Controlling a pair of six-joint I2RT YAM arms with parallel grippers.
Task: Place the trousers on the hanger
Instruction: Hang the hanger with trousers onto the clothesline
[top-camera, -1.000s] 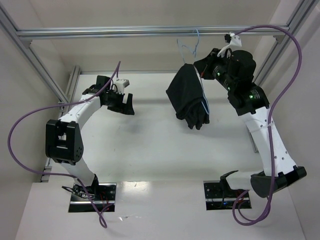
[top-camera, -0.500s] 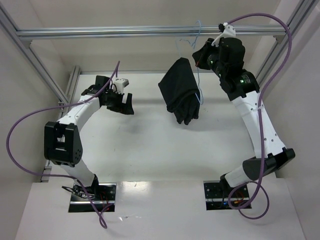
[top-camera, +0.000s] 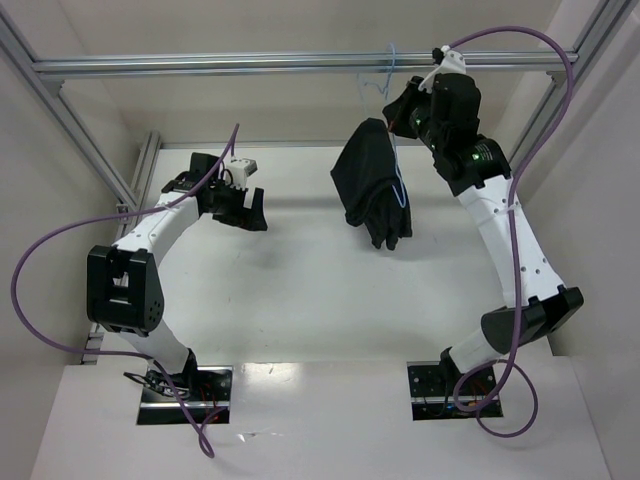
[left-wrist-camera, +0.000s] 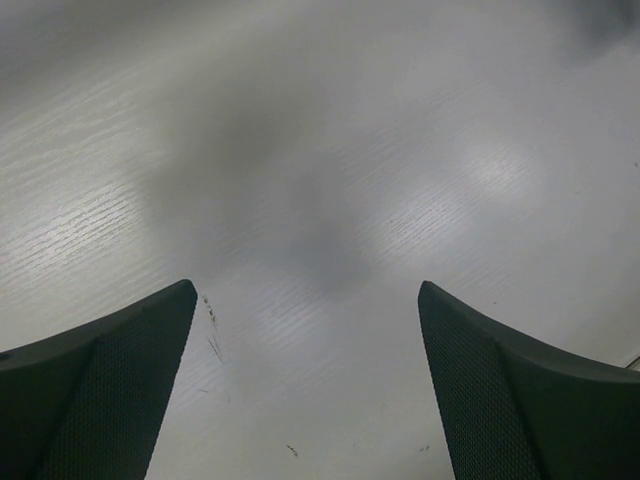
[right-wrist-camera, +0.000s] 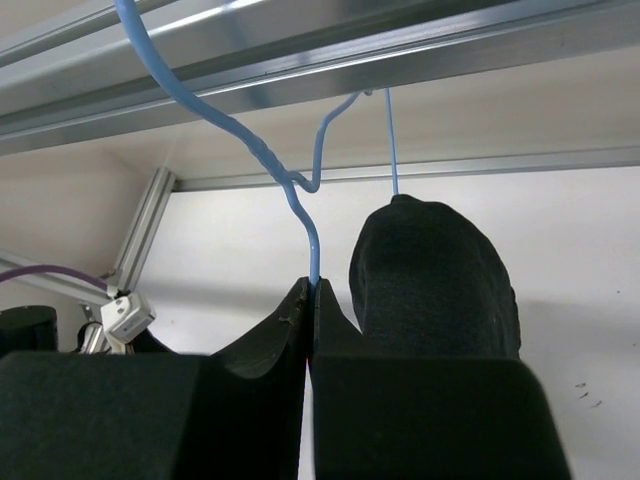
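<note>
The right gripper (right-wrist-camera: 311, 292), fingers pinching the thin light-blue wire hanger (right-wrist-camera: 311, 245) by the far silver aluminium bar (right-wrist-camera: 400, 50), risks tilting it so the draped soft black fabric trousers (right-wrist-camera: 430, 270) slide off, while the left gripper (left-wrist-camera: 307, 290) hovers at left, 2 fingers spread.

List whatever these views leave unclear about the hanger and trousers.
- Right wrist: the hanger's hook runs off the top edge; whether it sits on the frame bar is unclear.
- Right wrist: the right gripper hides the trousers' lower part.
- Top view: the trousers cover the hanger's bottom bar.
</note>
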